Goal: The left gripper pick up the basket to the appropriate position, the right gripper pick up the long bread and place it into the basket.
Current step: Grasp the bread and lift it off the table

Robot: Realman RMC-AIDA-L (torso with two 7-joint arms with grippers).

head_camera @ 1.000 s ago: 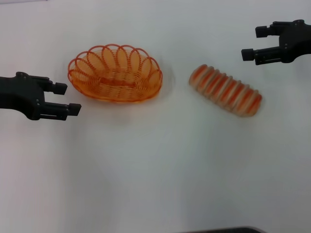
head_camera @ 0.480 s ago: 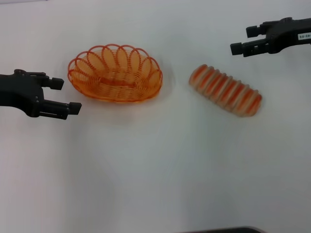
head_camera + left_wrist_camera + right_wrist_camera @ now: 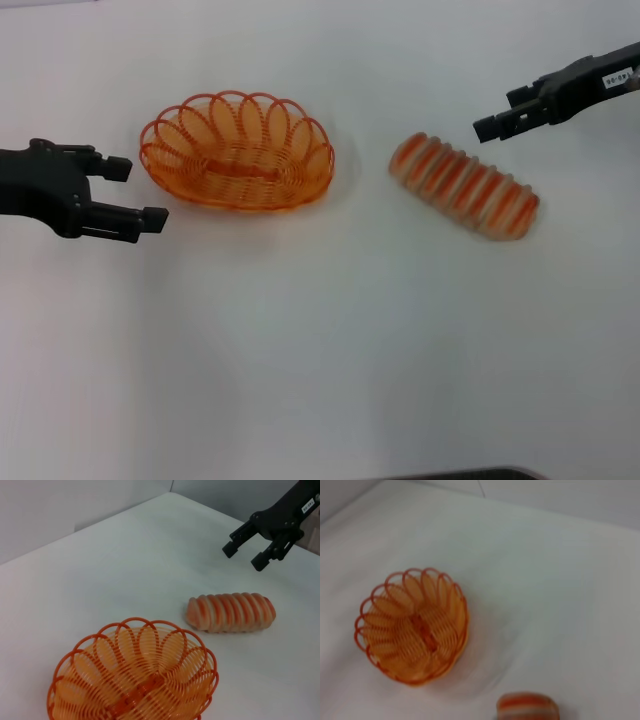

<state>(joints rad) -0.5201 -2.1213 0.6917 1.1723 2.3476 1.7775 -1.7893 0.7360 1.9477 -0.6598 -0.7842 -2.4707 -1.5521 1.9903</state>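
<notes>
I held the left gripper point(image 3: 130, 192) open left of the basket point(image 3: 237, 151), the right gripper point(image 3: 500, 112) open beyond the long bread point(image 3: 464, 185).

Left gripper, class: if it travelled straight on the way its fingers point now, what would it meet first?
Probably the basket: the open left gripper points across the table at its near end, nothing between. Its height is unclear, so it might pass over the rim.

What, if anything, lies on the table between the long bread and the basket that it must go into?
Nothing visible does. Bare white table separates the long bread from the basket. The right gripper hangs open beside the bread, not touching it.
</notes>
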